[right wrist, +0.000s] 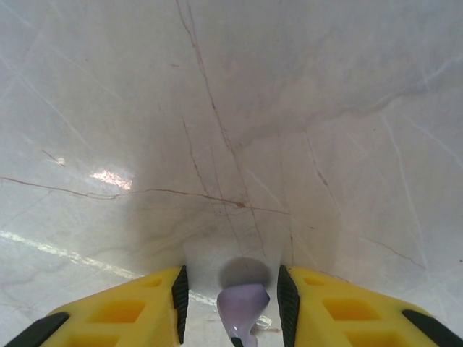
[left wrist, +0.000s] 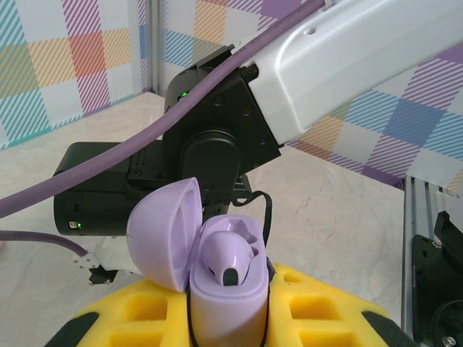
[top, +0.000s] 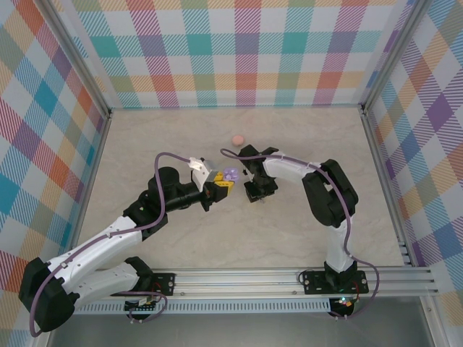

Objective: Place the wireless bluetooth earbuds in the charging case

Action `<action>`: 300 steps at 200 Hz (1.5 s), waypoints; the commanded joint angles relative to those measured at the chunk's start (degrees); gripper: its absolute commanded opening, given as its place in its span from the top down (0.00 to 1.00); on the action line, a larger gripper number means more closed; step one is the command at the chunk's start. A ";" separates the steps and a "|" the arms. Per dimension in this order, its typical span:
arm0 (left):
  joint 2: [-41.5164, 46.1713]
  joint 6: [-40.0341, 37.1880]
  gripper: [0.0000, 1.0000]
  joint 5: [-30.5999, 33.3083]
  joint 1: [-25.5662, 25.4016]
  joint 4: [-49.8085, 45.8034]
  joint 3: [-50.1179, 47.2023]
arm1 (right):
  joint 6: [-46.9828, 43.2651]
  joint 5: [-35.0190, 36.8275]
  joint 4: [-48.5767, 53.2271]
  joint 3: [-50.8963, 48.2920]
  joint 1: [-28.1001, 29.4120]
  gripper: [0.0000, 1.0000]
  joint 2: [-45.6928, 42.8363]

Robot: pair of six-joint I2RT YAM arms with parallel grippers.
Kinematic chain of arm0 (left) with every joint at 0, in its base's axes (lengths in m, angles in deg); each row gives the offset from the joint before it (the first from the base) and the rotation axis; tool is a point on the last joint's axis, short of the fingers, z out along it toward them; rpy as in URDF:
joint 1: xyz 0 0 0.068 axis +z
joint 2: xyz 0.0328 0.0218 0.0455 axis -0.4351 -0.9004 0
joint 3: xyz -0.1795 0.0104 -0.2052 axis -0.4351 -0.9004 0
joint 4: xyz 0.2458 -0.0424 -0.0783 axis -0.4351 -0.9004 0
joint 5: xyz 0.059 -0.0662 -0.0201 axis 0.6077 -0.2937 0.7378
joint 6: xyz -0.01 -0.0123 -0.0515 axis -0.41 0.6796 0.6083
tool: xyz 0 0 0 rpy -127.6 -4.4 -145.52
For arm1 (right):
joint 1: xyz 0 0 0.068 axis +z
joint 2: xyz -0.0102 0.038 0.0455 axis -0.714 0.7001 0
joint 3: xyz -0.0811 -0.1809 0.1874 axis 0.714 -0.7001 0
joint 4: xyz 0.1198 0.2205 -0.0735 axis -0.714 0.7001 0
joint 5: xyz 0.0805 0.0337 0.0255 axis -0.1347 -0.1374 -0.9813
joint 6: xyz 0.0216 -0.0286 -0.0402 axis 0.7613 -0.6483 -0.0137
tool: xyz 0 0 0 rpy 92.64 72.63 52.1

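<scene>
Case (left wrist: 221,307) sits clamped in left tool (left wrist: 228,329); right tool (right wrist: 231,293) gapes around earbud (right wrist: 243,305).

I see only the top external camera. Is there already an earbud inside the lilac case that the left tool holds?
Observer: Yes. The left wrist view shows one lilac earbud seated in the open charging case.
Operator: Is its other socket free?
Observer: It looks empty.
Operator: What does the right tool have?
Observer: A second lilac earbud sits between its fingers, with a gap on each side.
</scene>
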 commanded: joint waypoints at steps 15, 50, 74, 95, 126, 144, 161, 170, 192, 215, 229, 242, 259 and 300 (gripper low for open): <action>0.95 -0.35 0.79 -0.83 -0.95 1.34 0.18 | -1.31 -0.02 3.48 1.43 -0.14 0.60 1.83; 0.91 -0.37 0.79 -0.83 -0.91 1.36 0.12 | -1.35 0.04 4.04 1.71 -0.14 0.64 2.01; 0.89 -0.35 0.79 -0.74 -0.97 1.34 0.20 | -1.34 0.21 4.41 1.89 -0.10 0.67 2.36; 0.92 -0.42 0.79 -0.74 -0.99 1.26 0.34 | -1.14 0.39 4.71 2.07 -0.14 0.69 2.53; 0.91 -0.44 0.79 -0.83 -0.93 1.17 0.40 | -0.34 1.00 4.85 2.24 -0.31 0.72 2.36; 0.87 -0.43 0.79 -0.74 -0.99 1.08 0.55 | 0.20 1.03 4.73 2.16 -0.67 0.72 2.10; 0.85 -0.52 0.79 -0.79 -0.93 1.02 0.62 | 0.51 0.97 4.55 2.06 -1.07 0.73 1.77; 0.84 -0.56 0.79 -0.76 -0.99 0.99 0.62 | 0.79 0.93 4.46 1.98 -1.34 0.74 1.66; 0.77 -0.51 0.79 -0.77 -0.93 0.99 0.59 | 2.18 0.69 4.29 1.98 -2.51 0.75 1.55; 0.77 -0.60 0.79 -0.82 -0.95 1.08 0.62 | 5.05 -0.08 4.07 1.81 -4.64 0.76 1.15; 0.80 -0.65 0.79 -0.87 -0.97 1.08 0.62 | 5.69 -0.22 3.93 1.63 -5.56 0.74 0.96; 0.76 -0.62 0.79 -0.81 -0.96 1.08 0.53 | 4.94 -0.40 4.08 1.79 -5.76 0.71 1.13; 0.74 -0.60 0.78 -0.72 -0.92 1.08 0.53 | 2.83 -1.35 4.28 1.93 -5.76 0.63 1.37; 0.35 -0.73 0.79 -0.74 -0.98 1.34 0.54 | -5.40 -2.32 5.40 2.49 -5.64 0.53 1.57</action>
